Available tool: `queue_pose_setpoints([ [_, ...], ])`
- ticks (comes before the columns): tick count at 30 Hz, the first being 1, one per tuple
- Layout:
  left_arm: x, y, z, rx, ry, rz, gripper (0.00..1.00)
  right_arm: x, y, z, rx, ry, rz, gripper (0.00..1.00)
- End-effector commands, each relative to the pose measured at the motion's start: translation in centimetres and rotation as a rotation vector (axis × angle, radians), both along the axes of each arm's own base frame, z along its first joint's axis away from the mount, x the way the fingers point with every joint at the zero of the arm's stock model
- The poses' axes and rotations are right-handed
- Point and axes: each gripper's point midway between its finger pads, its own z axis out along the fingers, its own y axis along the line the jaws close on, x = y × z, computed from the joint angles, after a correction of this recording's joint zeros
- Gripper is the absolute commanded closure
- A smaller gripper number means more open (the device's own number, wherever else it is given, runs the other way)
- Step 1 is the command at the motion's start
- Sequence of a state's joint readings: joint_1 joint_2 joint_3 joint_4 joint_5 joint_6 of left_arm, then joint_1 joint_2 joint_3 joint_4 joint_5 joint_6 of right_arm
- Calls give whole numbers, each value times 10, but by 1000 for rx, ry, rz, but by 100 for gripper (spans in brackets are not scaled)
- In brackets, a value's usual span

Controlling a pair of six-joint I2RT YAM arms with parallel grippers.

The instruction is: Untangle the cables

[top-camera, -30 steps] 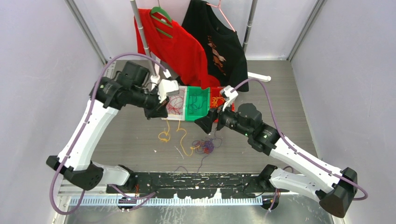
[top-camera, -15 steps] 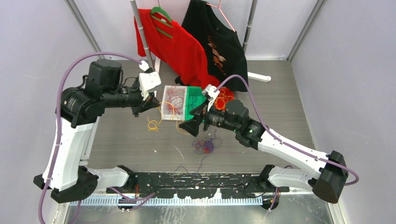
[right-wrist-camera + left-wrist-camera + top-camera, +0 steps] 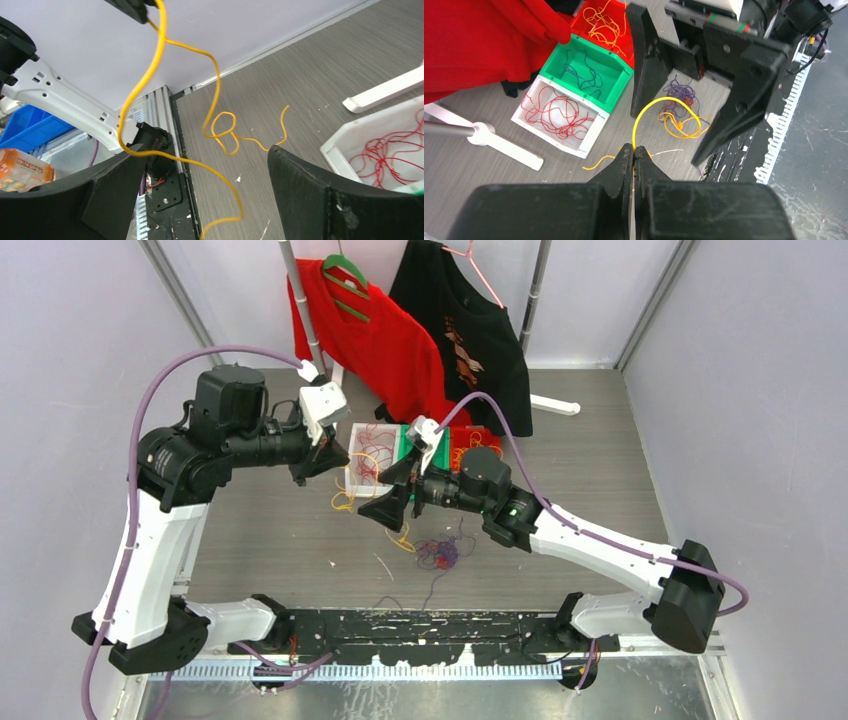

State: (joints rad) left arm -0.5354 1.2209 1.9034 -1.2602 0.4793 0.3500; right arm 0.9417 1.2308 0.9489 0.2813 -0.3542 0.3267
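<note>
Left wrist view: a yellow-orange cable rises in a loop from the left gripper, whose jaws are pressed together on it. The strand hangs in the air between the fingers of the right gripper, which stand wide apart and hold nothing. Below, a purple tangle lies on the table, near the white tray with red cables.

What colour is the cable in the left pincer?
Yellow-orange. The cable shows best in the left wrist view, pinched by the left pincer.
</note>
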Motion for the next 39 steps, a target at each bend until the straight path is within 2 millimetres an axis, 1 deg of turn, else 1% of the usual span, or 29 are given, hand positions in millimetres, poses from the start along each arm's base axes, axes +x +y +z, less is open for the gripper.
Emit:
queue_pose_setpoints([
  [1,7,-12,17,-97,-7,20,100,-9,18,43,116,-70,39,4],
  [4,3,-18,17,-126,34,7,100,-3,25,39,111,-77,4,6],
  [7,-1,-22,18,-151,68,-3,100,9,30,39,135,-85,-55,11],
  [9,-4,-24,18,-168,89,-8,100,18,32,44,159,-94,-107,16],
  [10,-5,-25,19,-177,101,-9,100,20,33,46,169,-98,-116,22],
  [11,-5,-26,19,-183,107,-8,100,22,33,48,176,-101,-122,31],
  [12,-5,-27,19,-186,108,-8,100,24,34,48,177,-101,-130,45],
  [13,-4,-27,18,-186,110,-4,100,26,34,49,174,-98,-141,62],
  [14,-4,-26,18,-184,109,2,100,28,33,49,165,-97,-154,76],
  [15,-1,-25,15,-177,108,15,100,29,32,48,153,-93,-160,88],
  [16,3,-23,13,-167,101,38,97,30,29,45,130,-92,-168,95],
  [17,8,-20,10,-153,92,66,84,33,26,44,105,-88,-186,99],
  [19,17,-11,2,-103,63,113,51,43,13,34,36,-71,-236,99],
  [20,22,-6,-1,-75,48,138,38,48,5,29,2,-71,-267,99],
  [23,29,6,-12,-11,26,186,6,74,-29,17,-87,-70,-392,99],
  [24,29,8,-16,-1,30,189,0,84,-43,15,-110,-72,-432,99],
  [25,28,8,-18,4,36,189,0,95,-56,12,-134,-67,-476,99],
  [29,24,9,-26,11,39,176,0,138,-111,13,-138,-28,-623,99],
  [31,23,11,-28,15,34,176,0,155,-132,14,-146,-40,-682,99],
  [34,22,12,-30,23,30,171,1,179,-155,12,-178,-63,-761,99],
  [37,20,13,-32,33,29,165,1,200,-168,3,-196,-59,-820,99],
  [39,19,14,-34,36,28,161,1,213,-173,-7,-206,-49,-852,99],
])
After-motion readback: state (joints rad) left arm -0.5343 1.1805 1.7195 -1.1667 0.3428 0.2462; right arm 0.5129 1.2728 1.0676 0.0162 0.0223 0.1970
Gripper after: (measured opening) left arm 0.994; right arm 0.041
